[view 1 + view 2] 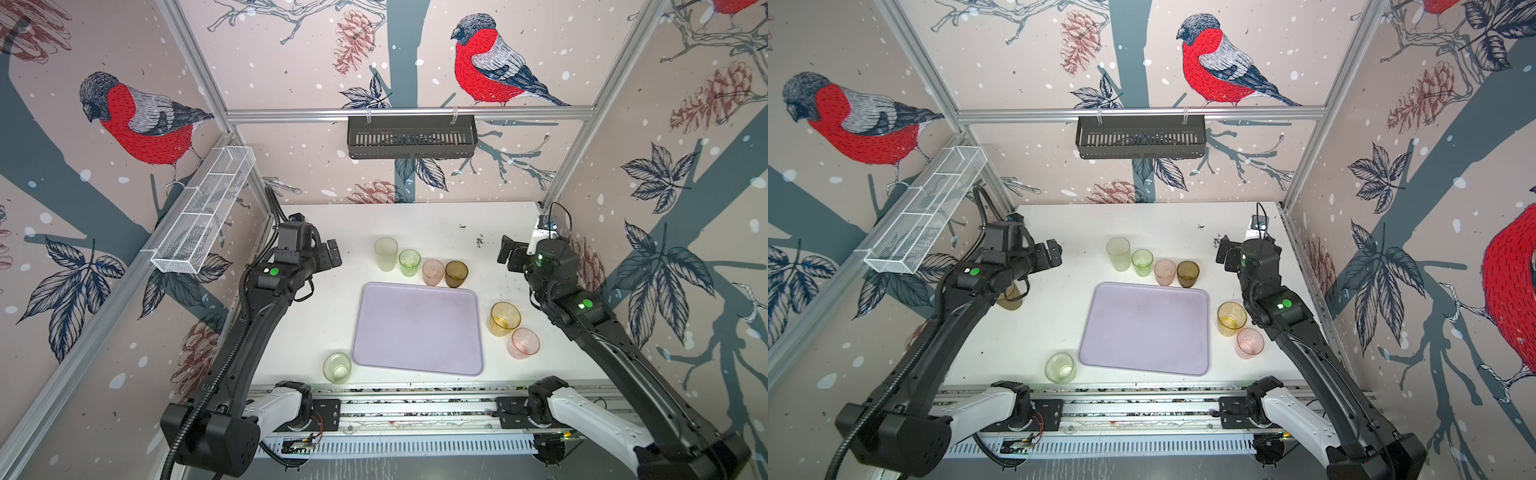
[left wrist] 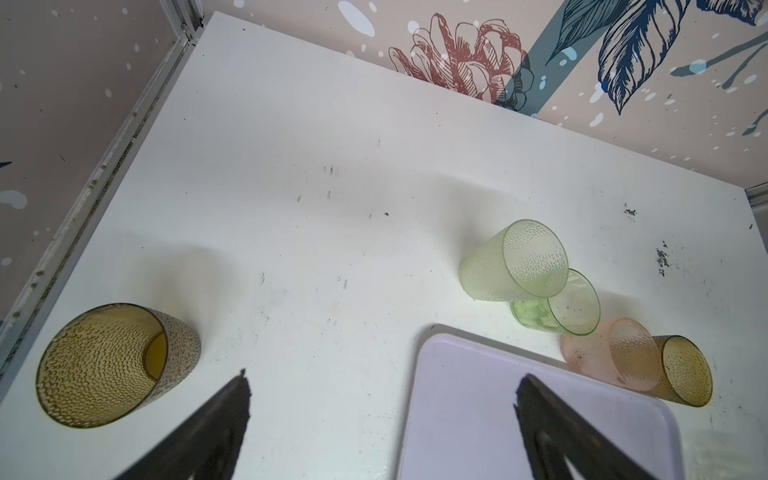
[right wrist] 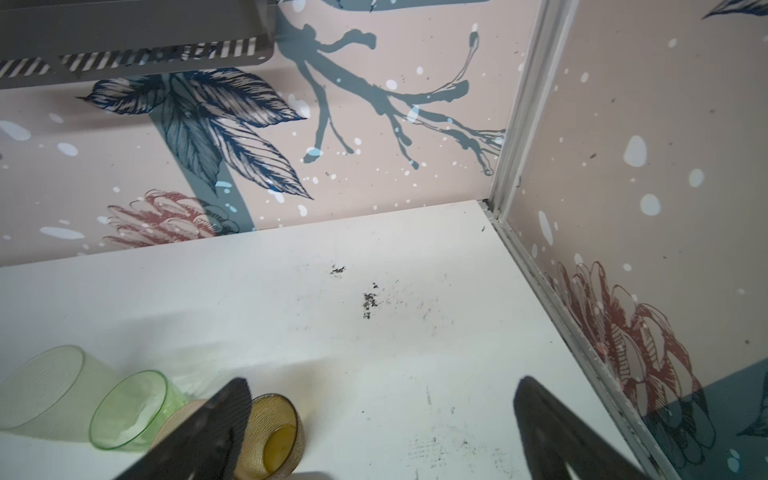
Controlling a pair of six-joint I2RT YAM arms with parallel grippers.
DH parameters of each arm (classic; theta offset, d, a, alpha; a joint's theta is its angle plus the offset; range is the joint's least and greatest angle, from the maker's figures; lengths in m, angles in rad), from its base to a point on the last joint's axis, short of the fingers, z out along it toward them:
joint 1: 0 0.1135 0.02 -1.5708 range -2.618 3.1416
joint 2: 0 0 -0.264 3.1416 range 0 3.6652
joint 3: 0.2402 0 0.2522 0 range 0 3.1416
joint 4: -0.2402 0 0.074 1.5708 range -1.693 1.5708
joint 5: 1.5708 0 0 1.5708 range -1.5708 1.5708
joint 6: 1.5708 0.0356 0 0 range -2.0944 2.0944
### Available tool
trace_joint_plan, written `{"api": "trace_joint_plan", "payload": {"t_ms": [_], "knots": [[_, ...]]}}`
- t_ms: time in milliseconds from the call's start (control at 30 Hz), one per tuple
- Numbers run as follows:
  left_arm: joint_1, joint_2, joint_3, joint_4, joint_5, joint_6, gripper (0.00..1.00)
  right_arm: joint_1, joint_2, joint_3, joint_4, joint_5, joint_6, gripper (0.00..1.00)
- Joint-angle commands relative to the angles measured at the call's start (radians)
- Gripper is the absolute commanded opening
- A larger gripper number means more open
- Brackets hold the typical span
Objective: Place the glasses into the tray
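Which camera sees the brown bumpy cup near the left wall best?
The left wrist view: the brown dimpled translucent tumbler stands whole and upright there. In a top view only a part peeks out under the left arm; elsewhere it is hidden or out of frame.

brown glass (image 1: 1011, 301): mostly under left arm (image 1: 992, 278) | tray (image 2: 457, 395): cut by frame edge

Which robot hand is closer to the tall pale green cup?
Left. The left gripper hangs beside the tall pale green glass; the right gripper sits beyond the brown glass, farther off.
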Motion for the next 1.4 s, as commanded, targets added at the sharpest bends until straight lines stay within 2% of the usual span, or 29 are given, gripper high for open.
{"api": "trace_joint_plan", "payload": {"t_ms": [0,167,400,467,667,833,1033,1367], "knots": [[-0.017,0.004,0.044,-0.206,0.037,-0.043,0.99,0.011,0.012,0.038,-0.092,-0.101,-0.020,1.00],[-0.073,-0.044,0.014,-0.329,0.084,-0.094,0.99,0.037,0.044,0.082,-0.176,-0.187,0.013,1.00],[-0.272,-0.129,0.002,-0.517,0.054,-0.237,0.99,0.071,0.056,0.087,-0.224,-0.264,0.034,1.00],[-0.328,-0.150,-0.007,-0.545,0.055,-0.288,0.96,0.077,0.060,0.094,-0.228,-0.275,0.034,1.00],[-0.498,-0.172,-0.067,-0.529,0.071,-0.426,0.89,0.088,0.078,0.113,-0.222,-0.322,0.035,1.00],[-0.639,-0.121,-0.094,-0.525,0.038,-0.496,0.83,0.095,0.084,0.083,-0.196,-0.375,0.025,1.00],[-0.688,-0.078,-0.141,-0.499,0.039,-0.538,0.74,0.105,0.105,0.095,-0.186,-0.400,0.012,1.00],[-0.702,-0.137,-0.279,-0.449,0.064,-0.615,0.66,0.107,0.138,0.067,-0.155,-0.438,0.015,1.00]]}}
